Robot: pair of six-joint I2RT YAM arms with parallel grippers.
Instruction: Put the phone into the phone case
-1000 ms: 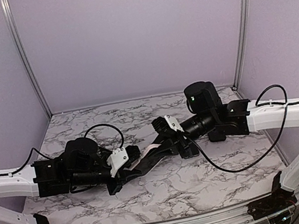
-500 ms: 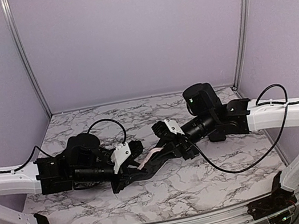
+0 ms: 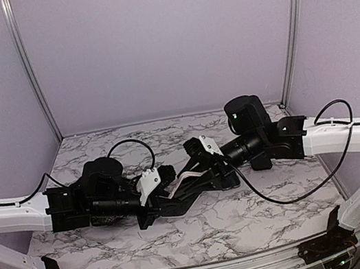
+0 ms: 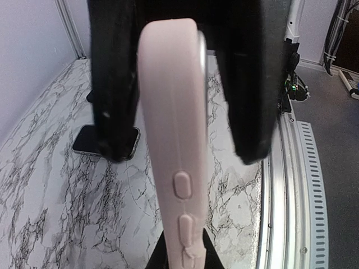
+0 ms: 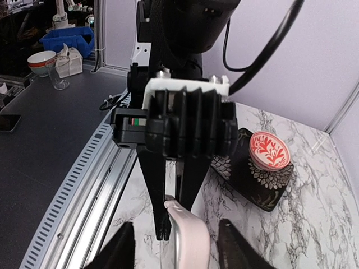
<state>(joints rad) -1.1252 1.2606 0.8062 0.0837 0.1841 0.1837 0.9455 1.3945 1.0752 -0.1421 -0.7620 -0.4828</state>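
Note:
A pink phone case (image 4: 171, 123) hangs edge-on above the marble table, its side buttons facing the left wrist camera. The phone shows only as a silver rim (image 4: 203, 61) along one side of it. My left gripper (image 4: 184, 246) is shut on the case's near end. My right gripper (image 5: 182, 246) is open, one finger (image 5: 123, 249) on each side of the case's other end (image 5: 190, 235) with a gap to each. In the top view the case (image 3: 181, 186) spans between the left gripper (image 3: 171, 196) and the right gripper (image 3: 191, 178) at mid-table.
A black patterned case (image 5: 247, 179) with a red-and-white round grip (image 5: 269, 150) lies flat on the marble just beyond the grippers. A separate dark slab (image 4: 106, 143) shows in the left wrist view. A ribbed aluminium rail (image 5: 84, 185) runs along the table's front edge.
The right gripper has opened and let go of the pink case. The left gripper has closed tighter on it and shifted a little to the right.

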